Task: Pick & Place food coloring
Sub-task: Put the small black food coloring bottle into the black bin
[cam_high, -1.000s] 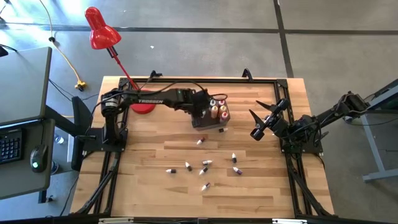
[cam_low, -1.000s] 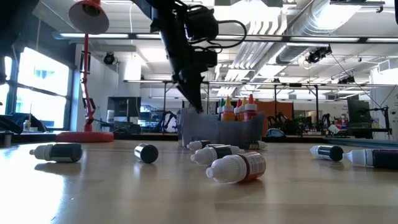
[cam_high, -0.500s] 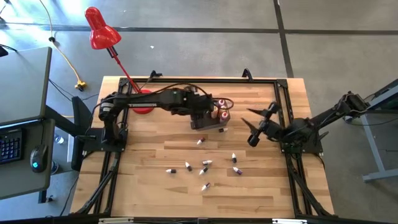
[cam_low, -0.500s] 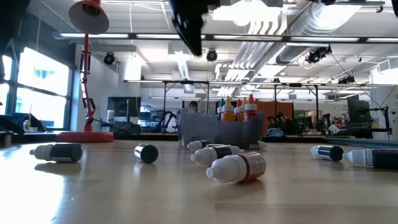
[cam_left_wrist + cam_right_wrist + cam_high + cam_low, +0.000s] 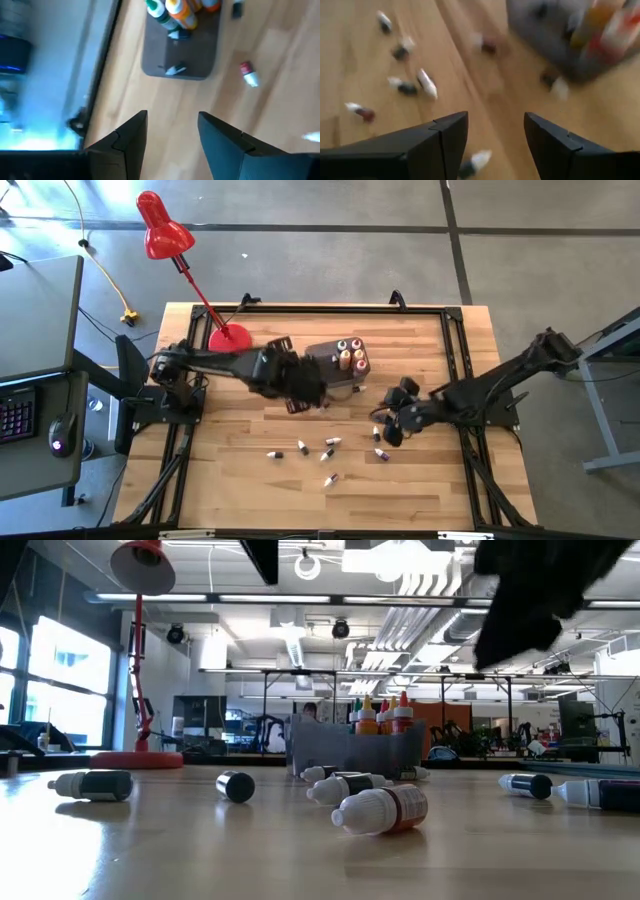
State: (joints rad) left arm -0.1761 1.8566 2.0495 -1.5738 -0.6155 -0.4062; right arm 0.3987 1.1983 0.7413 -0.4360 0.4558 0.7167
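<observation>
- A red lamp [image 5: 160, 228] stood at the far left corner of the wooden bench [image 5: 240, 470], its base [image 5: 229, 338] on the boards.
- My left pincer [image 5: 305, 392] hung over the bench just to the left of the dark grey tub [image 5: 333, 366]; its fingers [image 5: 131, 137] stood apart with nothing between them.
- The tub held several upright food coloring bottles [image 5: 349, 353] at its right end, with orange, red and green caps showing in the low view [image 5: 380, 718].
- More bottles lay loose on the bench in front of the tub [image 5: 327, 448], one red-labelled one nearest the low camera [image 5: 382, 810].
- My right pincer [image 5: 392, 425] was well above the bench, to the right of the loose bottles; its fingers [image 5: 440, 137] were spread wide and, as far as the blurred wrist view showed, empty.
</observation>
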